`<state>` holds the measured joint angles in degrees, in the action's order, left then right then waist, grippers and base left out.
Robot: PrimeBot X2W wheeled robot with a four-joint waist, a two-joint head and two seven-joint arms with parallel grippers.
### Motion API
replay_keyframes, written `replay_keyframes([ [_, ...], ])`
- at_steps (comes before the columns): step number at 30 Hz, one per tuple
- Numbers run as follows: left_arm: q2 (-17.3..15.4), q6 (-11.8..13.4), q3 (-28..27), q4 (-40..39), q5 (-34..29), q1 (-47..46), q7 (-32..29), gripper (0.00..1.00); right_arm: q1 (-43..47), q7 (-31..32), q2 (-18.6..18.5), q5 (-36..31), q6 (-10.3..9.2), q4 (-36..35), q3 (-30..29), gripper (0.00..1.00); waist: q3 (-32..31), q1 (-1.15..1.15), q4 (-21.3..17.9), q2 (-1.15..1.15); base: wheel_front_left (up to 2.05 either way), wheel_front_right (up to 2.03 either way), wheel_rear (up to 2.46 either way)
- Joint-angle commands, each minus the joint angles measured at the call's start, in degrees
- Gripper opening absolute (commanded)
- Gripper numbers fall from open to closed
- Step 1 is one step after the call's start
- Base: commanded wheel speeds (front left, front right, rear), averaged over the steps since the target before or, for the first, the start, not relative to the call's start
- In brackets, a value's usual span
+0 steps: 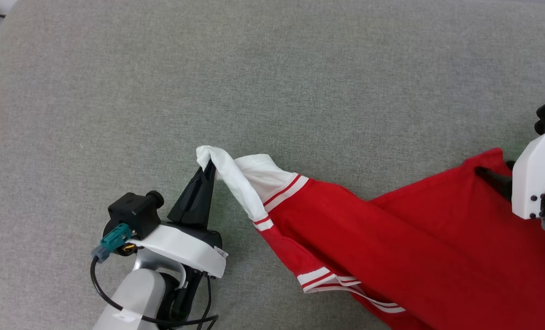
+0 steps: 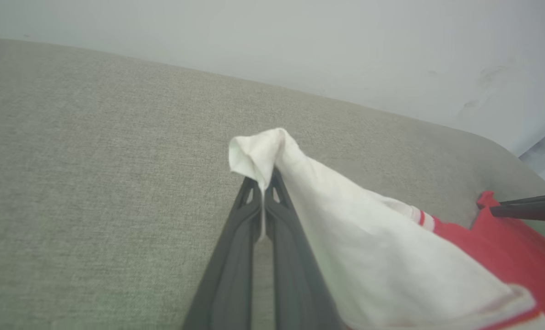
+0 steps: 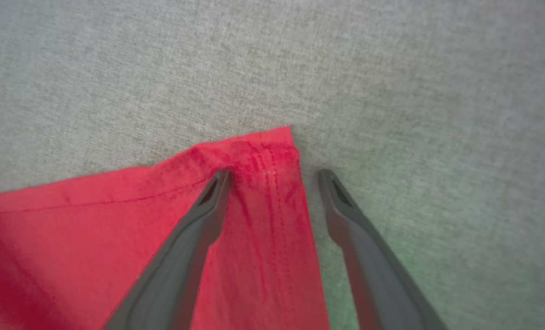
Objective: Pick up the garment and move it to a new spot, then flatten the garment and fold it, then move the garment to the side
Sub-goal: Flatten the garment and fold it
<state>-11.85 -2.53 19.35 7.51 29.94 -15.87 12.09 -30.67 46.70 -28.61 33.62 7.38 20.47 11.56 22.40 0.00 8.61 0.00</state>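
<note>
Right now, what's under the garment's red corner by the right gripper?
The corner of the garment lies on the grey cushion, which shows all round it. The right gripper is open, straddling its edge. Anything beneath the cloth is covered.

Clamped tight on the garment's white sleeve with the left gripper; parked at the garment's far red corner with the right gripper; grey upholstery beneath the garment.
</note>
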Motion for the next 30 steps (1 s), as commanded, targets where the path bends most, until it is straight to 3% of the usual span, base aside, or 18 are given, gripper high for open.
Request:
replay_keyframes([
  [1, 0.06, -0.15, -0.18, 0.29, -0.11, -0.89, 0.33, 0.0, 3.59, 3.1, 2.21, 1.42, 0.19, 3.34, 3.35, 1.0, 0.18, 0.0, 0.1, 0.0, 0.0, 0.0, 0.0],
  [2, -0.02, -0.11, -0.16, 0.6, -0.22, -0.94, 0.42, 0.0, 4.07, 4.18, 2.22, 2.3, 0.2, 4.05, 3.98, 0.82, 0.14, 0.0, 0.04, 0.0, 0.0, 0.0, 0.0],
  [3, -0.08, -0.09, -0.14, 0.81, -0.3, -0.96, 0.57, 0.0, 4.35, 5.13, 2.22, 3.07, 0.19, 4.63, 4.45, 0.35, 0.01, 0.0, -0.02, 0.0, 0.0, 0.0, 0.0],
  [4, -0.12, -0.05, -0.17, 1.06, -0.3, -0.89, 0.7, 0.0, 4.31, 5.83, 2.24, 3.8, 0.19, 5.07, 4.63, 0.0, -0.19, 0.0, -0.12, 0.0, 0.0, 0.0, 0.0],
  [13, -1.54, 0.54, -0.96, 2.17, 0.48, -0.63, -0.31, 0.0, -0.98, 1.37, 1.41, 3.83, 0.14, 2.54, 3.56, 0.0, -4.34, 0.0, -2.14, 0.0, 0.0, 0.0, 0.0],
  [19, -3.36, 0.24, -2.75, 2.42, 1.4, -3.04, -0.65, 0.0, -4.08, -5.7, 2.03, -0.21, 0.1, 1.04, 1.33, 0.0, -8.39, 0.0, -4.62, 0.0, 0.0, 0.0, 0.0],
  [30, -5.64, -0.66, -5.56, 6.33, 1.35, -20.3, -2.27, 0.0, -12.99, -17.43, 6.76, -10.95, 0.09, 3.84, -5.67, 0.0, -10.73, 0.0, -8.58, 0.0, 0.0, 0.0, 0.0],
])
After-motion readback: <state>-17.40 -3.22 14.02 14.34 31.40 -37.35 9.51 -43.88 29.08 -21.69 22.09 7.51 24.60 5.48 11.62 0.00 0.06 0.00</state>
